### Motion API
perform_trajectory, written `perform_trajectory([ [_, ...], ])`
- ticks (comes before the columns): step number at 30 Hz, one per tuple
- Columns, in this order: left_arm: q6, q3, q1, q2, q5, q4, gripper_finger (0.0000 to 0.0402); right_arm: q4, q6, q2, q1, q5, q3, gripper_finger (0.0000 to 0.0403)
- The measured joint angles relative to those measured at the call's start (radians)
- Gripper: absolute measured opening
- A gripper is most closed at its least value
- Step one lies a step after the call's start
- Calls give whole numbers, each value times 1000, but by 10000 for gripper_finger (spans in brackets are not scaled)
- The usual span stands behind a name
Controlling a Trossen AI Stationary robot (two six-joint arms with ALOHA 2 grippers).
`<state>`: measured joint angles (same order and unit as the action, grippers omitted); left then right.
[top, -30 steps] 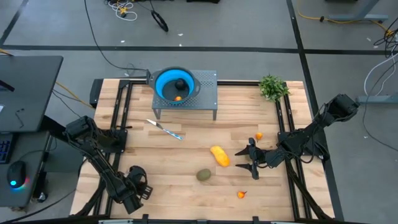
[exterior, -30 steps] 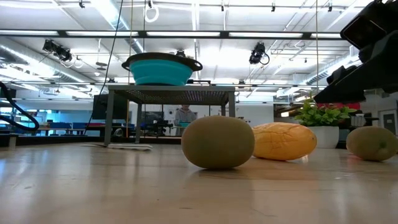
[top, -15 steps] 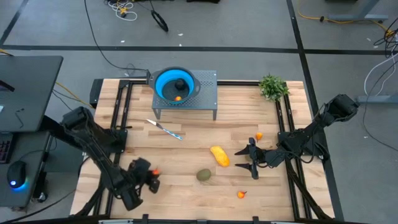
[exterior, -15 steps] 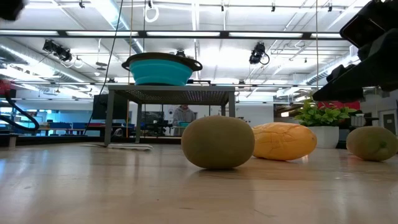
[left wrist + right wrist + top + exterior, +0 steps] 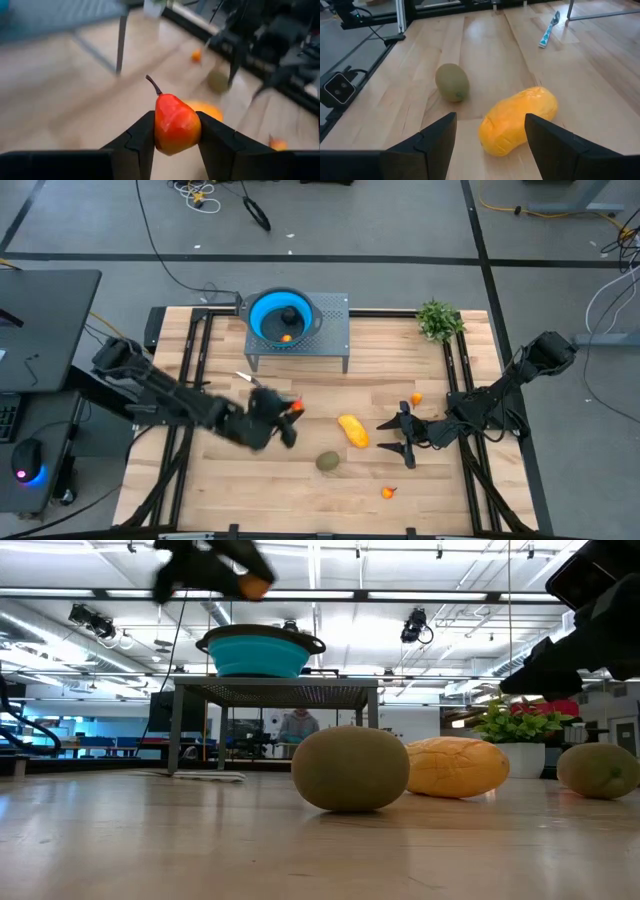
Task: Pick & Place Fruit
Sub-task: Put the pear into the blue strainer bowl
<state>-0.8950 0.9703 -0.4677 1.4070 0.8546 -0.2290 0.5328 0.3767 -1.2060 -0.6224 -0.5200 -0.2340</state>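
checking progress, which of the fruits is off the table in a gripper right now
The red-orange pear, clamped between the left gripper fingers and carried above the table. The yellow fruit and olive-brown oval lie on the wood.

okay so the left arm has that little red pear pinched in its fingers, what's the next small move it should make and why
Probably carry it on toward the blue bowl on the metal stand and rise above its rim. The left gripper is shut on the pear and sits over the table short of the stand, in front of the bowl, which already holds a dark ball and an orange piece.
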Motion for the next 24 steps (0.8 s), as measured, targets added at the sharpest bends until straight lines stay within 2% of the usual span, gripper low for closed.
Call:
perform_trajectory([
  [4,221,9,156,-49,-105,104,134,2,0,0,0,24,0,245],
  [11,462,102,366,-120,-107,31,141,-11,1,0,0,28,0,245],
  [19,509,119,537,-132,-113,-72,140,-31,10,0,0,61,0,245],
  [24,509,119,585,-130,-109,-116,171,-88,41,0,0,60,0,245],
])
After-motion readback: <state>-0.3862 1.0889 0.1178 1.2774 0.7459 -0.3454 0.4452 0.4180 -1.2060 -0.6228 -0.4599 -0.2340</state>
